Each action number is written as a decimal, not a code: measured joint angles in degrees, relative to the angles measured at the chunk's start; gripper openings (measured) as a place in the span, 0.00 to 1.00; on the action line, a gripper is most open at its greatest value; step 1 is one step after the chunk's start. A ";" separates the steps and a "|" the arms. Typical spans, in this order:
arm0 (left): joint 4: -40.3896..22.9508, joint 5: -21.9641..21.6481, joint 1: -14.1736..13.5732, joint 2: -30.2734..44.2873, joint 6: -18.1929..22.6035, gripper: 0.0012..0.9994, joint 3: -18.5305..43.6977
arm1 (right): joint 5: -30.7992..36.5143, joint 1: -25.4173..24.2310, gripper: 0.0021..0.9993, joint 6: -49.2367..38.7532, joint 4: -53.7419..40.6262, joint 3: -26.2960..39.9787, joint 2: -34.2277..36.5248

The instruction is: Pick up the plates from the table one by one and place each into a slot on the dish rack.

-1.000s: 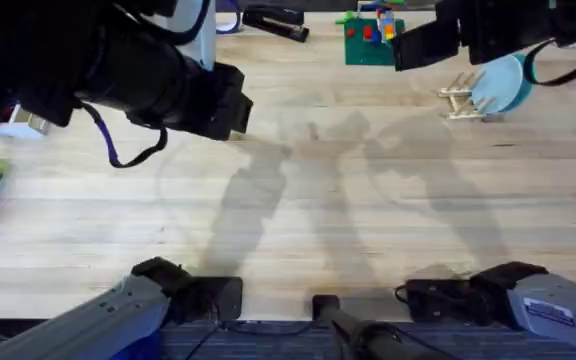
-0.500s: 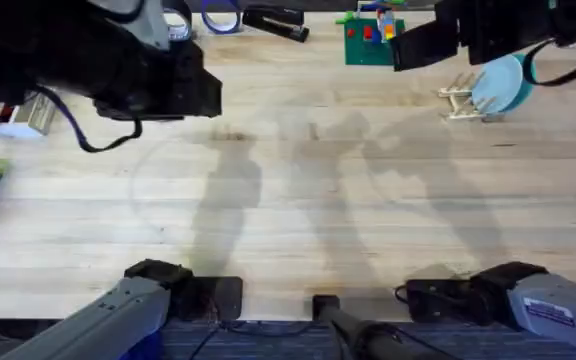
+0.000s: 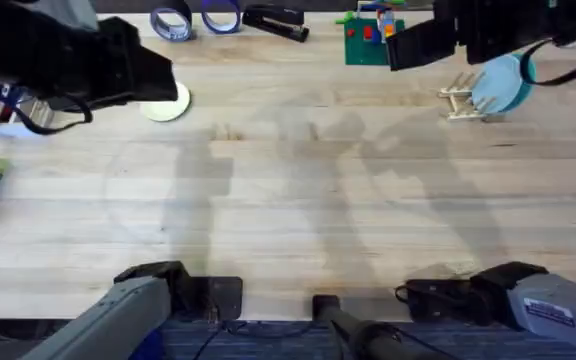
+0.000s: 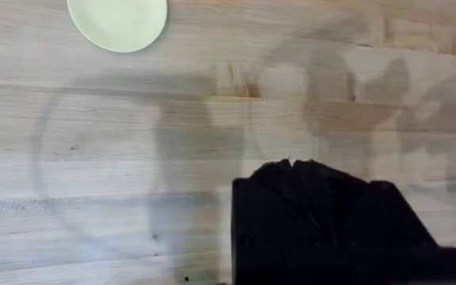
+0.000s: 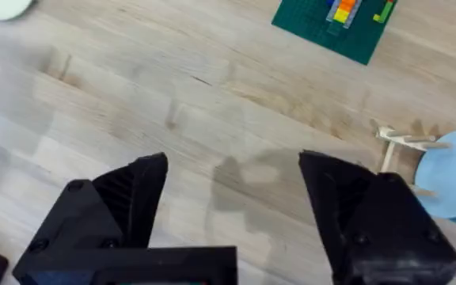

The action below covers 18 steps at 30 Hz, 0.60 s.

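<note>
Plates: light blue plate (image 3: 503, 83) upright in dish rack (image 3: 460, 100), far right corner of table (image 3: 318, 200); cream-yellow plate (image 3: 168, 103) flat near far left edge, unplaced; right gripper (image 5: 232, 198) spread, empty; left gripper's state: cannot tell.

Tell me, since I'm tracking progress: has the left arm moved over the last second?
Yes. In the overhead view the left arm has swung toward the table's left edge, away from the green baseplate, uncovering the cream-yellow plate.

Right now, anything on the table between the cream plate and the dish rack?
No. In the overhead view the table between the cream plate and the dish rack is bare wood, crossed by arm shadows.
</note>
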 joint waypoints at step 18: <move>2.19 12.06 16.16 17.85 10.30 0.04 0.04 | -0.01 0.00 1.00 0.00 0.00 0.00 0.01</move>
